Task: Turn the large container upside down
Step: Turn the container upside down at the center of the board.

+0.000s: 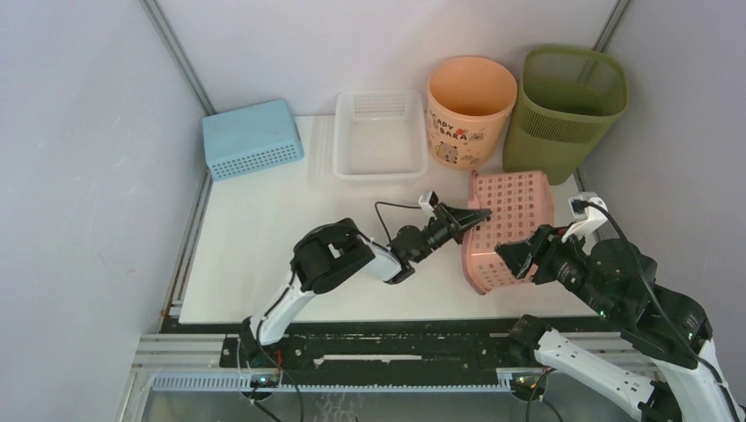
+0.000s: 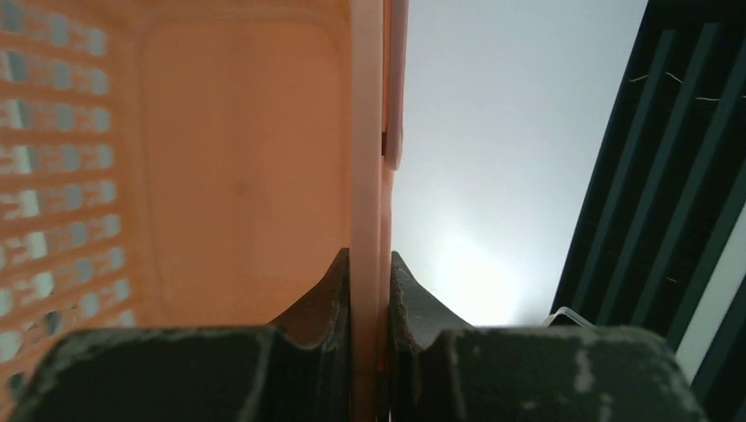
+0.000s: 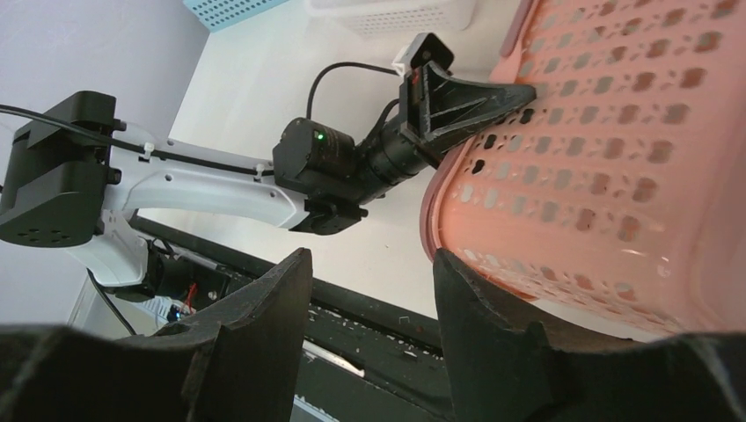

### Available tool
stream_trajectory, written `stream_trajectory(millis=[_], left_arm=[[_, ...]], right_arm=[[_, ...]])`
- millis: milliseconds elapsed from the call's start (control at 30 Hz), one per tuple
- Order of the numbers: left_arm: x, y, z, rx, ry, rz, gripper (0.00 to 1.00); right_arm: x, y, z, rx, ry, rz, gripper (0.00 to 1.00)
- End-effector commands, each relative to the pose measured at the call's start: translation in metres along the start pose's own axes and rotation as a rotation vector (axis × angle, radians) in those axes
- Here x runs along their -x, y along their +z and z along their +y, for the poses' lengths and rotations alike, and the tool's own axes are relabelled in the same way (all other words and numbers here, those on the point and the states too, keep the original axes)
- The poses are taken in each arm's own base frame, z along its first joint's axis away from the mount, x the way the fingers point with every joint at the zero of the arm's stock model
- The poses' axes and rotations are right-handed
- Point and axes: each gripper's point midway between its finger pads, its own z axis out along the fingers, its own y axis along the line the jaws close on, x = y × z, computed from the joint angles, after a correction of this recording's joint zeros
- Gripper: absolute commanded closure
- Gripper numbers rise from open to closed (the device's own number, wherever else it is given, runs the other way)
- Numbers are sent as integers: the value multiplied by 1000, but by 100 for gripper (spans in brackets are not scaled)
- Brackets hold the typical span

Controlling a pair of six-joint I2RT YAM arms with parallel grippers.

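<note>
An olive-green bin with a mesh upper band stands upright with its mouth up at the back right; neither gripper touches it. The large container, a pink perforated basket, lies tipped in front of it, perforated side up. My left gripper is shut on the basket's left rim. In the left wrist view that rim runs straight between the fingers of the left gripper. My right gripper is open at the basket's near end. In the right wrist view the right gripper holds nothing and the pink basket lies just right of its right finger.
A peach bucket with cartoon print stands left of the green bin. A clear white tray and an overturned light-blue basket sit along the back. Grey walls close in left, back and right. The dark frame rail runs along the near edge.
</note>
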Motion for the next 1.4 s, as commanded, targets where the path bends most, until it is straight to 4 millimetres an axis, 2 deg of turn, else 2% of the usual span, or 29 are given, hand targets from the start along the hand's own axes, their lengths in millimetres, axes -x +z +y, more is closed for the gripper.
stream_trajectory(millis=[0,100,233,267,300,367,400,433,500,833,967,1033,1100,1233,1367], left_arm=[[-12,-18,-34,-44,8,15,100],[-8,-41,-20,25,28,-10,100],[0,-58,-3,87,32,-32,95],[1,-60,0,96,34,-34,89],[2,-63,4,109,33,-36,79],[5,-68,8,128,30,-41,50],[8,-72,11,139,28,-45,40],[10,-75,13,149,23,-51,34],[16,-83,18,173,22,-63,27],[51,-134,34,300,45,-155,24],[58,-151,34,331,72,-169,26],[61,-158,31,342,84,-181,19],[65,-169,32,376,96,-193,4],[73,-193,47,524,145,-223,3],[80,-211,50,624,211,-251,2]], right_arm=[[3,1,-2,-13,-10,-13,39],[4,1,0,-4,-7,-17,39],[-4,11,0,-6,-13,9,39],[-5,12,0,-8,-15,15,38],[-7,15,0,-11,-16,21,38],[-10,19,0,-15,-18,30,37],[-11,21,0,-16,-19,35,37],[-13,23,1,-14,-19,37,36],[-16,27,1,-17,-19,46,35],[-27,45,-1,-34,-31,76,33],[-32,54,-1,-43,-35,100,33],[-34,58,0,-42,-37,107,33],[-36,61,-1,-44,-39,110,32],[-40,70,-3,-47,-41,123,32],[-44,81,-6,-50,-30,138,31]])
